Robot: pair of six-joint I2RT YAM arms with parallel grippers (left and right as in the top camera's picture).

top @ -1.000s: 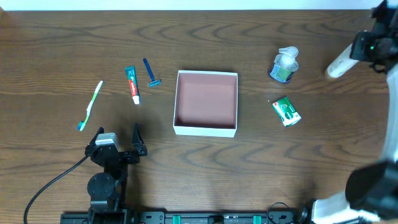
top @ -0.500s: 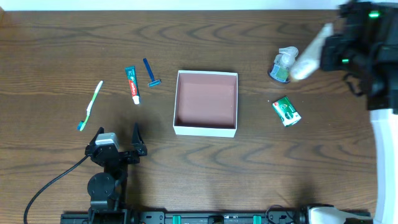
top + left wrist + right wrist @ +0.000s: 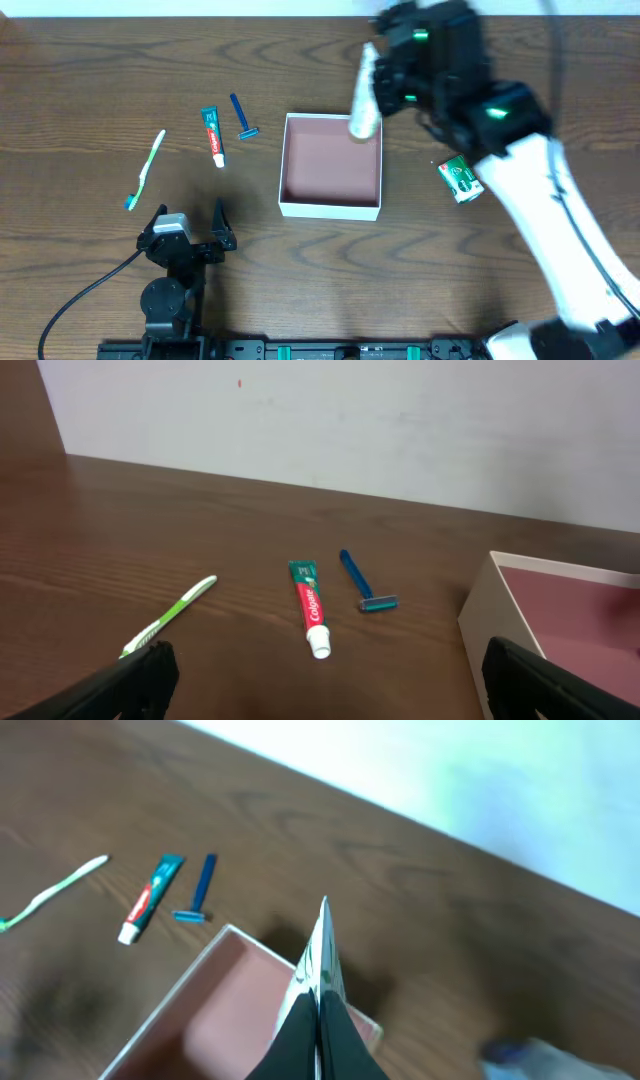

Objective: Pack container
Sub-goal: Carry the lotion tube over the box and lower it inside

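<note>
The container (image 3: 330, 208) is a shallow white box with a reddish-brown inside, open at mid-table. It also shows in the left wrist view (image 3: 480, 625) and the right wrist view (image 3: 190, 990). My right gripper (image 3: 385, 85) is shut on a white tube (image 3: 364, 100) and holds it above the container's far right corner. In the right wrist view the tube (image 3: 322, 945) shows edge-on between the black fingers (image 3: 320, 1030). My left gripper (image 3: 190, 215) is open and empty near the front left; its fingers frame the left wrist view (image 3: 325, 685).
A green-white toothbrush (image 3: 146, 170), a toothpaste tube (image 3: 212, 135) and a blue razor (image 3: 242, 118) lie left of the container. A green packet (image 3: 460, 179) lies to its right. The right arm crosses the table's far right.
My right gripper has swung left with the white tube, from the far right edge to above the container's far right corner. The left arm has not moved.
</note>
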